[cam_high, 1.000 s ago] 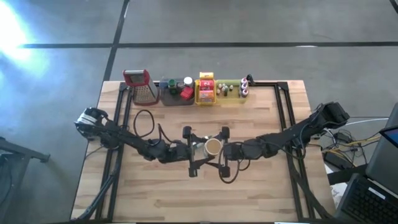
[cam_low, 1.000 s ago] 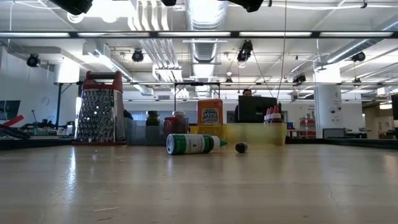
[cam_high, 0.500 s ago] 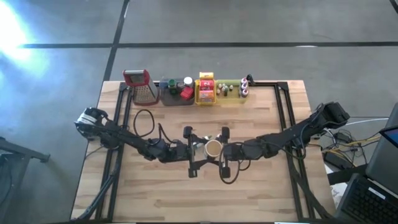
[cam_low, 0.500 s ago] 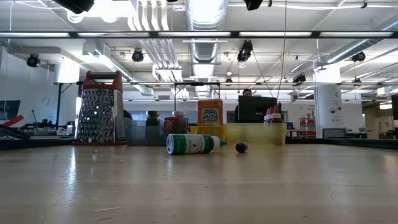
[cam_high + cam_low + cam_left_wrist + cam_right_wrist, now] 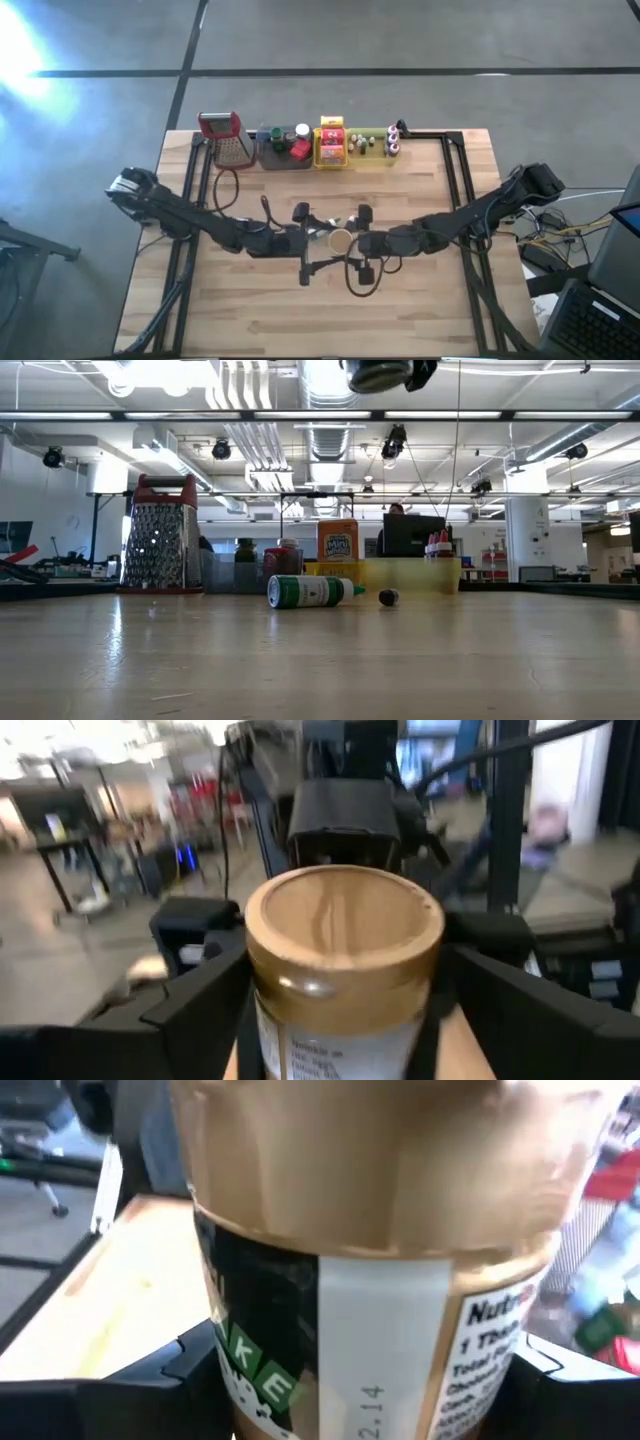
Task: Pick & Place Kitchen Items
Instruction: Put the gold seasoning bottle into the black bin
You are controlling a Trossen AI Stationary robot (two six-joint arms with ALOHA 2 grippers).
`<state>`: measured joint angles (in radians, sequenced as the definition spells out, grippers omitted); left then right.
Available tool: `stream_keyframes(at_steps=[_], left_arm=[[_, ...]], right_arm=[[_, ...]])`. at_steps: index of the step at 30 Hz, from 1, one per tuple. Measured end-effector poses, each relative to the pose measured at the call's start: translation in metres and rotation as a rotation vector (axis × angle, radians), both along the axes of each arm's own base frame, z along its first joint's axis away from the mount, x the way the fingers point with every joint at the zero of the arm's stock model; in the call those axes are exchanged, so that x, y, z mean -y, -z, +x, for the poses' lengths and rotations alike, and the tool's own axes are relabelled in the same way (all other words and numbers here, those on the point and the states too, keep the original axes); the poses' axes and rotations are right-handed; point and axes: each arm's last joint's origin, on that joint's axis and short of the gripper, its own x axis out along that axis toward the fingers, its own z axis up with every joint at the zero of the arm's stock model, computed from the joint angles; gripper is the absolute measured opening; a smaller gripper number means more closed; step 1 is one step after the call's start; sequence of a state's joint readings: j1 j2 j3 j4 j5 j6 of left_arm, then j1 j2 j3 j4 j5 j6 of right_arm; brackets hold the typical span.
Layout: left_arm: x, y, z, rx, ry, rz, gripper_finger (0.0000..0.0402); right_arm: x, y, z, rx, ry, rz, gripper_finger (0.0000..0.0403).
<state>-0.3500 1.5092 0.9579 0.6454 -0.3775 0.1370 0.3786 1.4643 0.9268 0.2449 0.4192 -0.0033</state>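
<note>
The gold-capped jar (image 5: 341,239) hangs at mid-table, lifted off the board, with both arms meeting on it. Your right gripper (image 5: 353,242) comes in from the right side and is closed on the jar's body. Your left gripper (image 5: 326,240) faces it from the left, around the cap end (whether it grips or stands clear, you cannot tell).

Along the far edge stand the grater (image 5: 229,140), the grey tray (image 5: 270,160), the yellow tray (image 5: 331,162) and the green tray (image 5: 372,162), touching in a row. A green-labelled bottle (image 5: 308,592) lies on its side before them, a small dark cap (image 5: 388,597) just beside it.

The near half of the table (image 5: 320,320) is bare wood. Black frame rails (image 5: 462,200) run close to both side edges.
</note>
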Motion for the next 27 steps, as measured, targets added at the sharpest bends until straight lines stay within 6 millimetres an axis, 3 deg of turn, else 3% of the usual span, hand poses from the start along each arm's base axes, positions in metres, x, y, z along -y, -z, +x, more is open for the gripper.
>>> stream_keyframes(at_steps=[13,22,27], left_arm=[[-0.011,-0.039,-0.022,-0.410,-0.047,-0.047,0.0362],[-0.011,-0.029,0.012,-0.573,-0.062,-0.023,0.0362],[-0.010,-0.033,0.030,-0.640,-0.052,-0.018,0.0362]], right_arm=[[0.003,0.021,-0.015,-0.281,-0.007,0.108,0.0271],[0.002,0.027,-0.019,-0.378,-0.060,0.182,0.0268],[0.002,0.029,-0.021,-0.400,-0.059,0.172,0.0272]])
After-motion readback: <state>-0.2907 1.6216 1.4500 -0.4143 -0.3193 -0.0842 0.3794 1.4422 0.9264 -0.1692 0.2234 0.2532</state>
